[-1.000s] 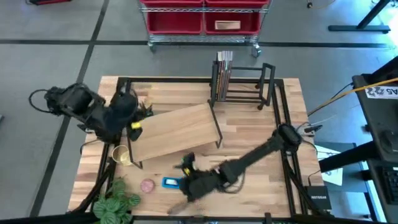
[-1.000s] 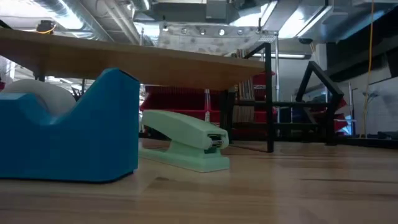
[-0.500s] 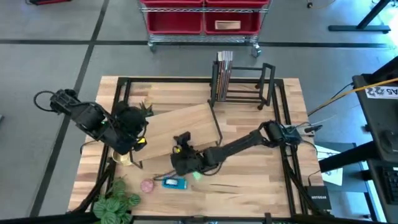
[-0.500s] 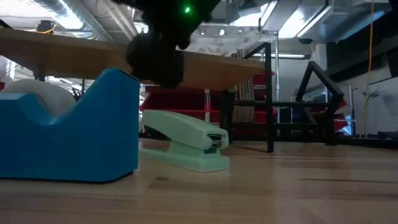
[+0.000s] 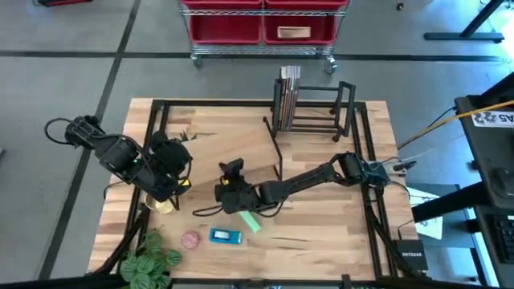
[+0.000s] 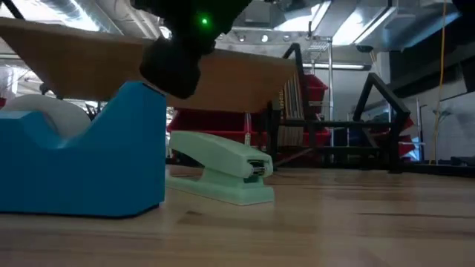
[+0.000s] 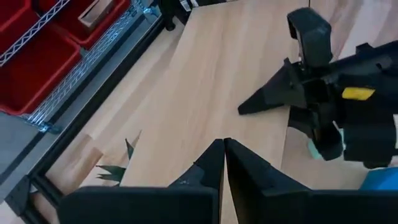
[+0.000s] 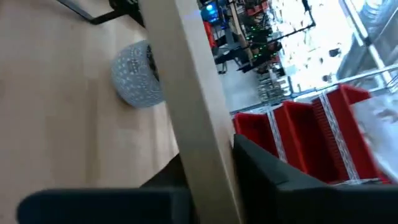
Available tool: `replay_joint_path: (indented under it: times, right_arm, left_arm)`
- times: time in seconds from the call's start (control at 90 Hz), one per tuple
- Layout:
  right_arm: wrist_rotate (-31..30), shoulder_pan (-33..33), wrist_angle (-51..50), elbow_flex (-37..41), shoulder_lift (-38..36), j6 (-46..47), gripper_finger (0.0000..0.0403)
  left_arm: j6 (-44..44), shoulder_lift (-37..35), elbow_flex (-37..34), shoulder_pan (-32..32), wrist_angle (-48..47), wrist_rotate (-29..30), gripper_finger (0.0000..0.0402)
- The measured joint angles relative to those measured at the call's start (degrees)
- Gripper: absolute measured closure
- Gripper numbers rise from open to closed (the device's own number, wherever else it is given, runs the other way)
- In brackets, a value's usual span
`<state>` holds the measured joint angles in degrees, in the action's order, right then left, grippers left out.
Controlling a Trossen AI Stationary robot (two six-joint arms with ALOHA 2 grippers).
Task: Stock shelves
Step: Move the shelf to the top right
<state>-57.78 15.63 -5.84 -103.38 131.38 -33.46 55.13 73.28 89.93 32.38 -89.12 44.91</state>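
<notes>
Workshop or lab; exposed ceiling ducts (image 6: 67, 15); wheeled cart (image 5: 261, 28).

two shelves (image 5: 309, 108) (image 6: 148, 70), one green stapler (image 6: 223, 174), one blue tape dispenser (image 6: 82, 159), one potted plant (image 5: 148, 258)

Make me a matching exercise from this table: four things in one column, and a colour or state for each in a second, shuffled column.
Things:
1. tape dispenser
2. stapler
3. wood-topped shelf
4. book rack

Colour or state:
a. black
b. blue
c. tilted, its board gripped at the edge by the right pincer
d. pale green

Pairs: 1-b, 2-d, 3-c, 4-a
</notes>
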Motion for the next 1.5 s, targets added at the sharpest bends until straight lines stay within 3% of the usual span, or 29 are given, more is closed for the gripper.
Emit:
replay_joint_path:
  times: [0.344,0.6,1.156,1.5]
  right_arm:
    - [-2.72,-1.44,2.9,0.18,0.2,-1.2,0.0347]
    - [-5.45,-2.18,13.49,0.25,0.28,-8.45,0.0362]
    - [1.32,-11.45,16.73,0.16,0.27,-14.51,0.0366]
    - [4.89,-15.02,23.98,0.05,5.29,-23.22,0.0366]
  left_arm:
    - [-1.89,-0.02,0.0,0.0,0.23,3.06,0.0402]
    - [-3.11,-0.04,0.0,0.0,0.21,5.27,0.0402]
    - [-5.83,-0.09,0.0,0.0,0.3,7.1,0.0402]
    - [-7.89,-0.09,0.0,0.0,1.97,9.52,0.0402]
